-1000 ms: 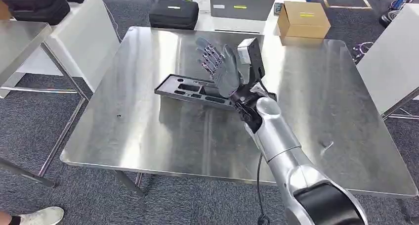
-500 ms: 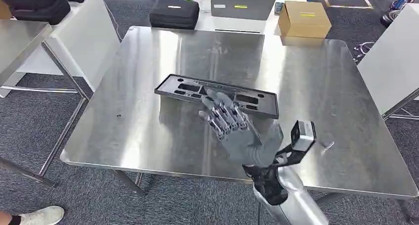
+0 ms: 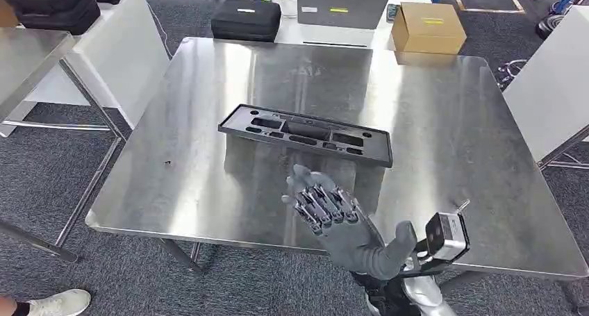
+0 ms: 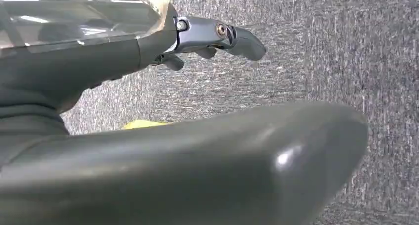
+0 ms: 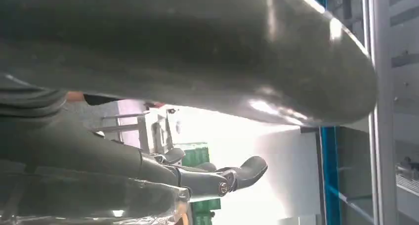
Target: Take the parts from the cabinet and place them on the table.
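The right hand (image 3: 347,226) hovers over the near edge of the steel table (image 3: 451,121), palm up with its fingers spread and nothing in them, and the black plastic part (image 3: 305,134) lies flat on the table just beyond its fingertips, apart from them. The left hand (image 4: 148,116) hangs over the carpet with a thumb and a fingertip showing and nothing visibly held, though how far it is spread I cannot tell. The likeliest slip from here is the right hand's fingers catching the part's near edge or the table rim on any low swing, which would shove the part out of place.
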Tool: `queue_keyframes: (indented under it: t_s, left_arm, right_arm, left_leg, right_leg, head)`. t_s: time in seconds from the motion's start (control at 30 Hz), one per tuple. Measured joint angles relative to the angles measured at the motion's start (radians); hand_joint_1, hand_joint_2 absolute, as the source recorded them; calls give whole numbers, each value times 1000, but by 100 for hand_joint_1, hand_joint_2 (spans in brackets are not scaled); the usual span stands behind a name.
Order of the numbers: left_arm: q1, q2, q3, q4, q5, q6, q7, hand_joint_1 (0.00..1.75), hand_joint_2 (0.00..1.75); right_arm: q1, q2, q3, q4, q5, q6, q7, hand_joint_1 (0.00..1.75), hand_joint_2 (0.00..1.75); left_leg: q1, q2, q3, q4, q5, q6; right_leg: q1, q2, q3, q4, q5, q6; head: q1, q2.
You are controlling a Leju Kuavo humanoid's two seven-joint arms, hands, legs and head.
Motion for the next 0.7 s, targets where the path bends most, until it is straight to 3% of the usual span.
queue_keyframes:
  t_s: [0.13, 0.33, 0.4, 0.43, 0.47, 0.5, 0.57, 0.6, 0.63, 0.67, 0.7]
  left_arm:
    - [2, 0, 0, 0, 0, 0, -7, 0, 0]
    - [2, 0, 0, 0, 0, 0, -7, 0, 0]
    - [2, 2, 0, 0, 2, -2, -3, 0, 0]
    - [2, 5, 0, 0, 4, -6, -1, 0, 0]
    - [1, 6, 0, 0, 6, -6, 0, 0, 0]
    - [1, 6, 0, 0, 6, -6, 0, 0, 0]
    - [1, 7, 1, 0, 7, -6, 3, 0, 0]
    - [2, 7, 1, 2, 9, -6, 3, 0, 0]
    - [2, 7, 1, 3, 9, -5, 3, 0, 0]
    - [2, 7, 2, 3, 9, -3, 3, 0, 0]
    - [2, 7, 2, 5, 11, -3, 3, 0, 0]
  right_arm:
    - [61, -26, 0, -29, 38, -8, -31, 0, 0]
    - [64, -29, 0, -30, 41, -8, -34, 0, 0]
    - [77, -43, -3, -37, 50, -7, -43, 0, 0]
    - [85, -47, -5, -42, 48, -2, -45, 0, 0]
    - [89, -52, -9, -50, 47, -1, -45, 0, 0]
    - [89, -53, -10, -52, 47, 0, -45, 0, 0]
    - [92, -55, -10, -53, 48, 1, -43, 0, 0]
    - [97, -55, -10, -53, 50, 1, -42, 0, 0]
    - [101, -55, -10, -53, 51, 2, -41, 0, 0]
    - [103, -55, -10, -53, 51, 2, -40, 0, 0]
    - [102, -55, -10, -53, 52, 3, -37, 0, 0]
  left_leg:
    - [0, 0, -1, 0, -1, 0]
    - [0, 0, -1, 0, -1, 0]
    - [-5, 0, -1, 3, -6, 5]
    - [-10, 0, -1, 4, -4, 13]
    - [1, 8, 5, -16, 15, 28]
    - [3, 9, 4, -20, 19, 33]
    - [5, 11, -2, -20, 21, 35]
    - [4, 12, -6, -19, 24, 34]
    - [5, 13, -9, -19, 26, 31]
    - [7, 13, -12, -19, 29, 28]
    - [9, 13, -14, -18, 31, 24]
  right_leg:
    - [0, 0, -1, 0, 0, 0]
    - [0, 0, -1, 0, 0, 0]
    - [-6, 0, 0, -3, -1, 4]
    - [-11, 1, 1, -3, 4, 12]
    - [-14, 0, -7, 9, -8, 18]
    - [-10, 0, -23, 47, -38, 10]
    - [-11, 1, -91, 207, -114, 2]
    - [-12, 1, -122, 283, -142, 4]
    - [-12, 0, -134, 319, -148, 10]
    - [-14, 0, -121, 301, -135, 21]
    - [-18, -1, -86, 239, -107, 34]
  head:
    - [0, 0]
    - [0, 0]
    - [-1, 0]
    - [0, 0]
    - [-1, 0]
    - [2, 0]
    - [9, 0]
    - [8, 0]
    - [9, 0]
    - [9, 0]
    - [9, 0]
